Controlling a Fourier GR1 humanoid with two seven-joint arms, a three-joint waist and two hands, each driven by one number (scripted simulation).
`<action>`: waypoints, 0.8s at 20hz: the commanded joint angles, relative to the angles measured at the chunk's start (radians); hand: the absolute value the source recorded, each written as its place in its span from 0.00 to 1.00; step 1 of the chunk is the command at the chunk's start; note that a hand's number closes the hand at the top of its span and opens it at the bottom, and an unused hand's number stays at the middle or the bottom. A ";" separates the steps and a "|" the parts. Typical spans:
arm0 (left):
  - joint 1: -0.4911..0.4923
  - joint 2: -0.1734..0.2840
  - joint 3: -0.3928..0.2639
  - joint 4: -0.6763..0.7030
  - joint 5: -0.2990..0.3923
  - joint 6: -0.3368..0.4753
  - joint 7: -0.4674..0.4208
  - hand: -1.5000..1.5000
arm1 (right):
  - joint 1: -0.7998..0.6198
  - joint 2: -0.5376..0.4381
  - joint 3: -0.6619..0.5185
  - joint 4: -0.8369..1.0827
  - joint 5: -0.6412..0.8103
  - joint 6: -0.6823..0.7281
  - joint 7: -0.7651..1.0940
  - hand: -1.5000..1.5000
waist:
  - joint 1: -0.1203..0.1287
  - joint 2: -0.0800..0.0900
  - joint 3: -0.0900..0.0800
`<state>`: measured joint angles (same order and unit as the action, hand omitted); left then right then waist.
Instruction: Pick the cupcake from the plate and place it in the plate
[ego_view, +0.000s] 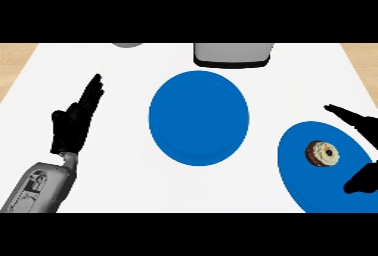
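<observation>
A small cupcake (322, 153) with pale frosting and a dark base lies on a blue plate (303, 180) at the lower right. A second, bare blue plate (198, 117) sits in the middle of the white counter. My right hand (362, 125) comes in from the right edge, open, its fingers stretched above the cupcake and its thumb (363, 180) below it; the cupcake lies in the gap, untouched. My left hand (74, 122) rests open at the left, fingers up, well away from both plates.
A grey container (232, 54) stands at the back edge behind the middle plate. Part of another grey object (127, 45) shows at the back left. Wooden floor (15, 60) borders the white counter on both sides.
</observation>
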<state>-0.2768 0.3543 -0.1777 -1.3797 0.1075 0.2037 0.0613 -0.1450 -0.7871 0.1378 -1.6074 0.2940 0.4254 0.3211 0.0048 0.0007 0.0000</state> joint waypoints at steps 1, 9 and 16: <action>-0.029 -0.016 0.016 0.023 -0.029 -0.013 0.007 0.50 | -0.079 0.080 0.066 0.145 0.131 -0.009 -0.037 0.00 | 0.004 0.002 0.000; 0.015 -0.076 0.053 0.005 -0.074 -0.042 -0.003 0.50 | -0.038 0.133 0.016 0.274 0.261 -0.011 -0.180 0.00 | -0.004 0.000 0.000; 0.033 -0.071 0.118 -0.065 -0.098 -0.092 0.059 0.50 | -0.081 0.212 -0.026 0.368 0.346 0.011 -0.203 0.00 | -0.003 -0.001 0.000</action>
<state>-0.2562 0.2905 -0.0876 -1.4219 0.0294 0.1277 0.1040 -0.2255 -0.6112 0.1282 -1.2929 0.5837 0.4461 0.1542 0.0023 0.0002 0.0001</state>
